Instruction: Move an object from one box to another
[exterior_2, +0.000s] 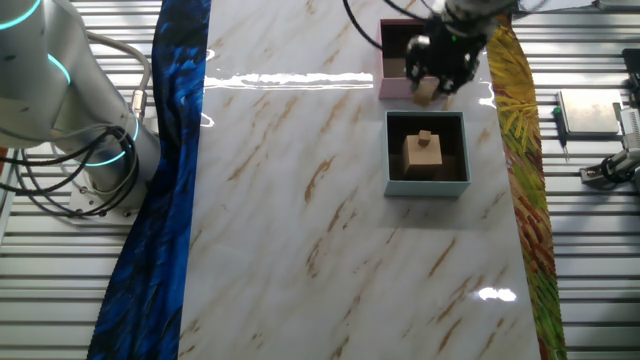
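We see jaws (437, 84) closed on small tan wooden block (427, 92); pink-walled square box (392, 87) directly beneath, slightly behind jaws.

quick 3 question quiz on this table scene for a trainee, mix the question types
1. True or false: the grey-blue box is empty.
2. Which box is the gripper nearest? A) the pink box B) the grey-blue box C) neither, it is parked at the near table edge
3. Fill in: the small tan block at the gripper's fingertips hangs over the front ____ of the pink box.

Key
1. False: wooden blocks sit in it, a small one atop a larger one.
2. A
3. wall
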